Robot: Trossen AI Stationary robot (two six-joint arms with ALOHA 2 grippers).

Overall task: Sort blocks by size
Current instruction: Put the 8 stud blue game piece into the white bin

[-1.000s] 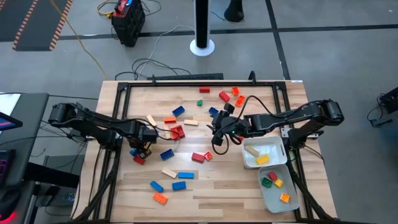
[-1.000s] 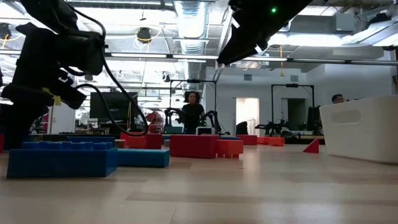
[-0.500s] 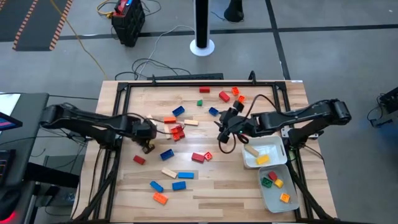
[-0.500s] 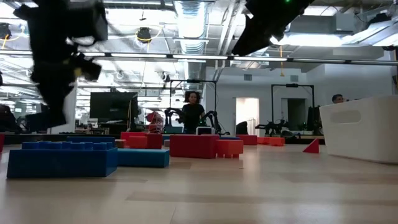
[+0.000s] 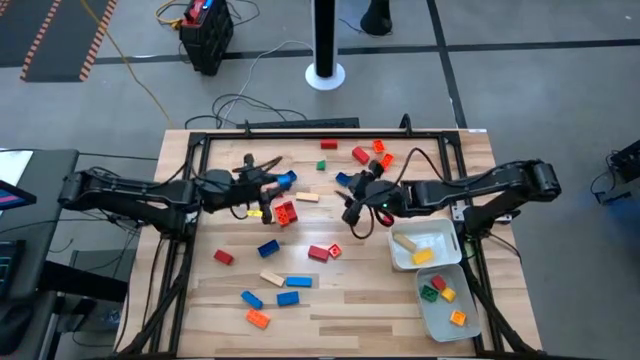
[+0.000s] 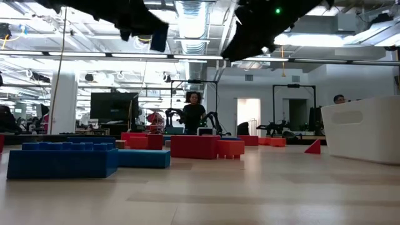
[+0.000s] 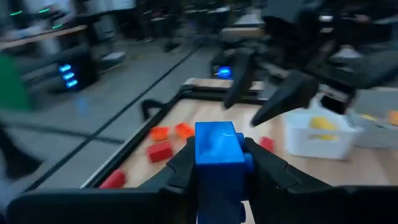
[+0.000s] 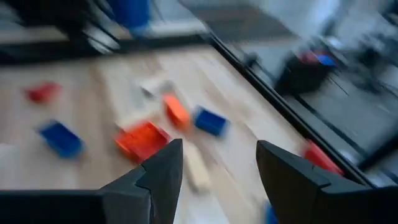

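**Inspector A:** Change since the previous frames?

**Inspector B:** The left gripper (image 5: 272,180) has come away from the table's left-centre, where it hung over a red and a blue brick a second ago. It is now raised and turned toward the red brick cluster (image 5: 284,211), just beyond it on the far side. A blue brick (image 7: 218,148) has left the table with it. The small red brick (image 5: 223,257) that lay beside it stays on the wood, well to the near-left of the cluster.

**Inspector A:** State of that gripper?

**Inspector B:** Pinching the blue brick between both fingers (image 7: 268,167), brick upright and standing proud of the tips. In the low view it hangs clear above the table.

**Inspector A:** The right gripper (image 5: 352,212)?

**Inspector B:** Shifted only slightly. It sits to the right of the red cluster, fingers (image 8: 160,175) spread, nothing between them.

**Inspector A:** Remaining bricks?

**Inspector B:** Scattered around the cluster: blue, tan and orange ones nearer the front edge, red, orange and green toward the back. The two white trays (image 5: 448,252) lie well right of the cluster; the one closer to it holds tan and yellow pieces, the other small mixed ones.
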